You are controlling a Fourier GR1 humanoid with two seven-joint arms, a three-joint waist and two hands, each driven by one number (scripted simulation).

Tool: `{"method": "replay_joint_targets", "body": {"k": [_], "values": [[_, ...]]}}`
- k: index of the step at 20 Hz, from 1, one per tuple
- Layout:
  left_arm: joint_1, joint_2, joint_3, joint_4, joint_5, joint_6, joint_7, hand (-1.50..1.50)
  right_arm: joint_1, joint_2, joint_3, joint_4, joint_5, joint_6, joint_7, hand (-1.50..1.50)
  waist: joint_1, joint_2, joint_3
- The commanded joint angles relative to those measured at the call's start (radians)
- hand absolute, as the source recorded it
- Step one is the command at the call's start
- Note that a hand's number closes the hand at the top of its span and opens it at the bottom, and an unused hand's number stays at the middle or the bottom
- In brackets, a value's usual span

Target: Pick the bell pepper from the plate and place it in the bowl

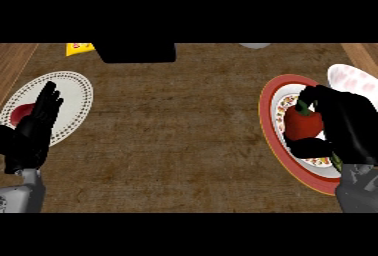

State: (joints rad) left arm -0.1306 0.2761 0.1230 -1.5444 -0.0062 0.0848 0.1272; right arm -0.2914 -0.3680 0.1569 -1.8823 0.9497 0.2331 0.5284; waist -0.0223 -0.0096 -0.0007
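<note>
A red bell pepper [301,123] with a green stem lies on the red-rimmed patterned plate [271,122] at the right. My right hand [345,125] is curled round the pepper, fingers above it and thumb below. At the left stands a white bowl [77,90] with a dotted rim and a red patch inside. My left hand [35,125] stays open in front of the bowl, fingers straight and pointing up, covering part of it.
A white dish with pink spots [353,79] sits behind the right hand at the right edge. A black box [137,52] and a yellow item [79,48] lie at the far edge. A pale object [255,45] shows at the top.
</note>
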Motion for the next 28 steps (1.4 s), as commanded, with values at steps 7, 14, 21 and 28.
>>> {"method": "replay_joint_targets", "body": {"k": [7,14,21,28], "values": [[-0.047,-0.011,-0.004,0.042,-0.017,-0.011,-0.019,0.0,-0.057,-0.1,-0.387,-0.15,-0.236,0.116,0.016,1.5,0.013,0.009,0.001],[0.005,-0.063,-0.031,-0.006,-0.05,0.014,-0.022,0.0,-0.043,-0.099,-0.496,0.113,-0.291,-0.008,-0.195,1.5,0.023,0.011,0.001],[0.026,-0.032,-0.004,-0.043,-0.012,-0.045,-0.019,0.0,-0.175,-0.2,-0.564,0.574,-0.302,-0.113,-0.47,1.5,0.035,0.013,0.001],[-0.036,-0.011,0.018,-0.031,-0.006,-0.051,0.042,0.0,-0.31,-0.197,-0.547,1.001,-0.226,-0.322,-0.678,1.5,0.048,0.015,0.002]]}}
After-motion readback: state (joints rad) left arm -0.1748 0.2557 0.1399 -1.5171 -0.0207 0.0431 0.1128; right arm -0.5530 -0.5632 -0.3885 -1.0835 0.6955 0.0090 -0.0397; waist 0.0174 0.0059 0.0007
